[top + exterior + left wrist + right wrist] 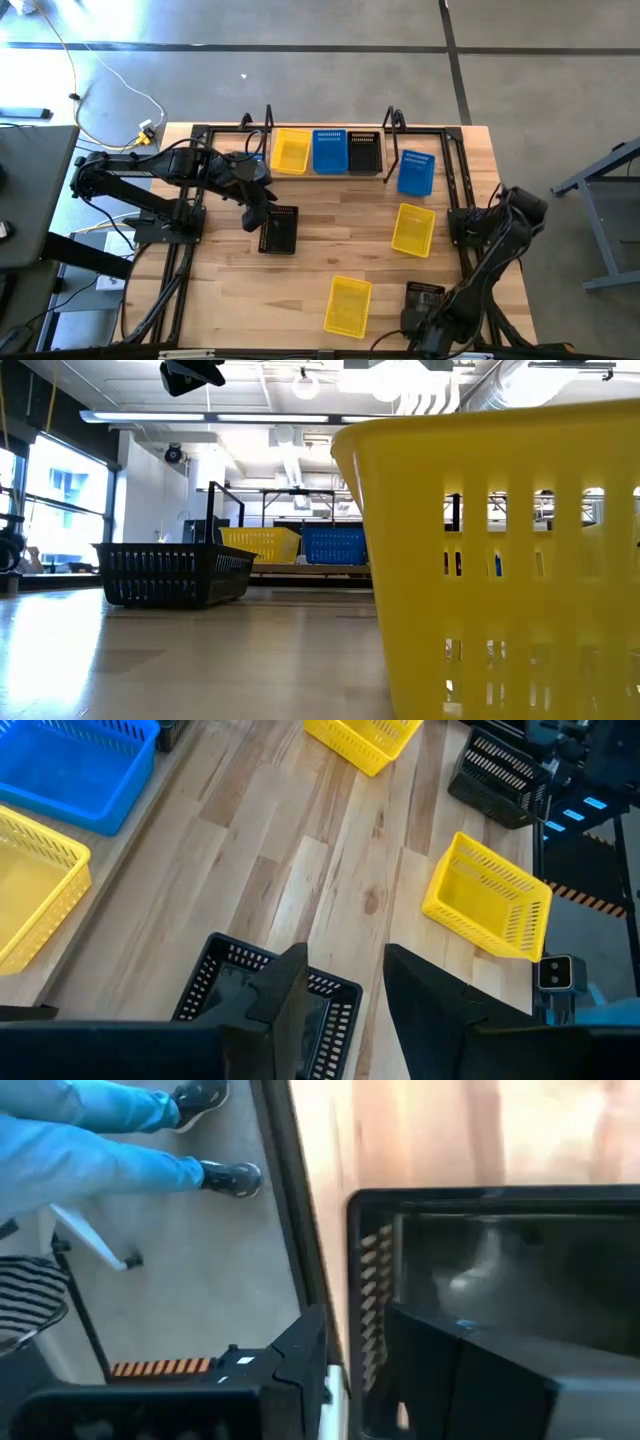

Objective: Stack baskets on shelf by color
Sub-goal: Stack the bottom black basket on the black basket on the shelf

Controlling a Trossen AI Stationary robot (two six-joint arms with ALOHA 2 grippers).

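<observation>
The shelf at the far edge carries a yellow basket, a blue basket and a black basket side by side. On the table lie a blue basket, two yellow baskets and two black ones. My left gripper hangs open well above the left black basket, as the low view shows. My right gripper is at the near edge, part open at the other black basket. My right gripper has the black basket's perforated side wall between its fingers, one finger inside the basket and the other outside. The basket sits close to the table's near edge; whether it is lifted I cannot tell.
Black frame rails run along the table's sides. A yellow basket fills the right of the low view. A person's legs stand on the floor beyond the near edge. Bare wood lies at the table's middle.
</observation>
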